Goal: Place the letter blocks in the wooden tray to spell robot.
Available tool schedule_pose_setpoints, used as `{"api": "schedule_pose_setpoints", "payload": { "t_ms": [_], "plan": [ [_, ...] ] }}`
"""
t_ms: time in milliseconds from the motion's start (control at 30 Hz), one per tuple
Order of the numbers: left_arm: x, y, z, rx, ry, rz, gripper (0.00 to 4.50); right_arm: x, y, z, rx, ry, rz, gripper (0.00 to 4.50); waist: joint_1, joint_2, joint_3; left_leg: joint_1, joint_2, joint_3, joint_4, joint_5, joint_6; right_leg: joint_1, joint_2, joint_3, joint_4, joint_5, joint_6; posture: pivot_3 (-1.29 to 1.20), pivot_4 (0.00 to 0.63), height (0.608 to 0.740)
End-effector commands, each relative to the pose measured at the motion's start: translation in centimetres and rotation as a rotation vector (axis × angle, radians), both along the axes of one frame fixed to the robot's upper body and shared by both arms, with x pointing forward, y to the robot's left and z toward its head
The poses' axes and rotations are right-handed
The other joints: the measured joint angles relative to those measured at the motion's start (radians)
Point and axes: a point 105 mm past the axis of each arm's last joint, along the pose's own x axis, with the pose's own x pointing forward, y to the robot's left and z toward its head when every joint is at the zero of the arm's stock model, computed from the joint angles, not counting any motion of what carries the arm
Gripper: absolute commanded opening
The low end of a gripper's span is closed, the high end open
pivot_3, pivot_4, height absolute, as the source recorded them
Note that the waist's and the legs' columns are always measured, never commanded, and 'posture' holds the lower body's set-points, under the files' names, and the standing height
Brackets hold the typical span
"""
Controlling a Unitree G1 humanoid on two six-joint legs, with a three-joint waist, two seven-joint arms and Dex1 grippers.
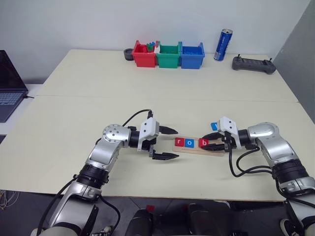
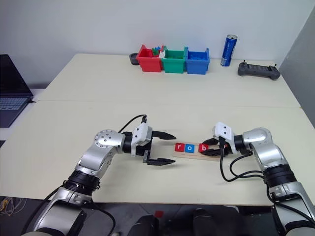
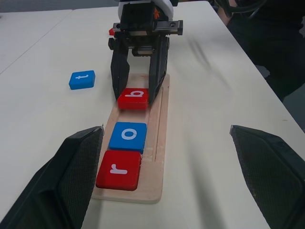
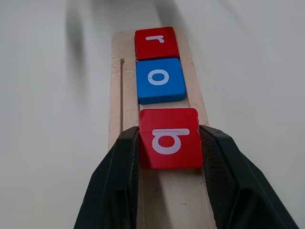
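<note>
The wooden tray [image 1: 216, 149] lies near the table's front edge, between my two grippers. In it sit a red "r" block [image 1: 179, 142] and a blue "o" block [image 1: 190, 143] side by side. Just past them is a red "b" block [image 4: 170, 138], over the groove, with my right gripper [image 1: 210, 143] shut on its two sides. Behind that gripper a blue "t" block [image 3: 82, 79] lies loose on the table. My left gripper [image 1: 173, 143] hangs open at the tray's "r" end, holding nothing.
Red [image 1: 144, 55], green [image 1: 169, 55] and blue [image 1: 192, 55] bins stand at the table's far edge, with a blue can [image 1: 223, 45] and a dark controller [image 1: 253, 64] to their right. A laptop [image 1: 9, 83] sits off the left side.
</note>
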Motion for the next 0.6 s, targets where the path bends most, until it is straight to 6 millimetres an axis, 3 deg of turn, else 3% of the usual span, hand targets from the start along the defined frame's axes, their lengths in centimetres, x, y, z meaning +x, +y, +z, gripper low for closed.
{"api": "schedule_pose_setpoints", "payload": {
  "t_ms": [33, 233, 267, 433, 600],
  "plan": [
    [0.1, -0.3, 1.2, -0.018, -0.047, -0.019, 4.50, 0.2, 0.4, 1.3, 0.022, -0.033, 0.021, 2.23, 0.000, 0.000, 0.000, 0.000, 0.000, 0.000, 0.000, 0.000, 0.000, 0.000, 0.000, 0.000, 0.000, 0.000, 0.000, 0.00, 0.150, 0.740],
    [0.2, -0.5, 1.3, -0.021, -0.048, -0.021, 4.50, 0.5, 0.5, 2.3, 0.064, -0.031, -0.003, 4.31, 0.000, 0.000, 0.000, 0.000, 0.000, 0.000, 0.000, 0.000, 0.000, 0.000, 0.000, 0.000, 0.000, 0.000, 0.000, 0.00, 0.150, 0.740],
    [0.1, -0.5, 1.2, -0.021, -0.048, -0.021, 4.50, 0.6, 0.4, 2.6, 0.078, -0.030, -0.014, 4.48, 0.000, 0.000, 0.000, 0.000, 0.000, 0.000, 0.000, 0.000, 0.000, 0.000, 0.000, 0.000, 0.000, 0.000, 0.000, 0.00, 0.150, 0.740],
    [0.1, -0.6, 1.2, -0.024, -0.047, -0.026, 4.50, 0.7, 0.0, 5.2, 0.142, -0.056, -0.073, 4.48, 0.000, 0.000, 0.000, 0.000, 0.000, 0.000, 0.000, 0.000, 0.000, 0.000, 0.000, 0.000, 0.000, 0.000, 0.000, 0.00, 0.150, 0.740],
    [0.0, -0.8, 1.2, -0.025, -0.045, -0.032, 4.50, 3.4, -1.0, 8.6, 0.250, -0.243, -0.329, 4.48, -0.001, 0.000, 0.000, 0.000, 0.000, 0.000, 0.000, 0.000, 0.000, 0.000, 0.000, 0.000, 0.000, 0.000, 0.000, 0.00, 0.150, 0.740]
  ]
}}
